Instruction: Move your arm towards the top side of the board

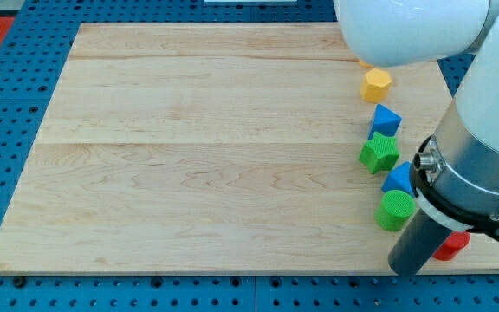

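Note:
My arm's white and grey body fills the view's right side. The dark rod comes down at the lower right, and my tip (404, 270) rests near the board's bottom edge. A green cylinder (395, 211) lies just above and left of the tip. A red block (451, 246) lies just to its right, partly hidden by the rod. Going up the right side from there are a blue block (398, 178) partly hidden by the arm, a green star (379, 152), a blue triangular block (385, 120) and a yellow hexagon (376, 84).
The wooden board (206, 147) lies on a blue pegboard table (7, 130). All the blocks stand in a column near the board's right edge. The arm's white body (405, 30) overhangs the board's top right corner.

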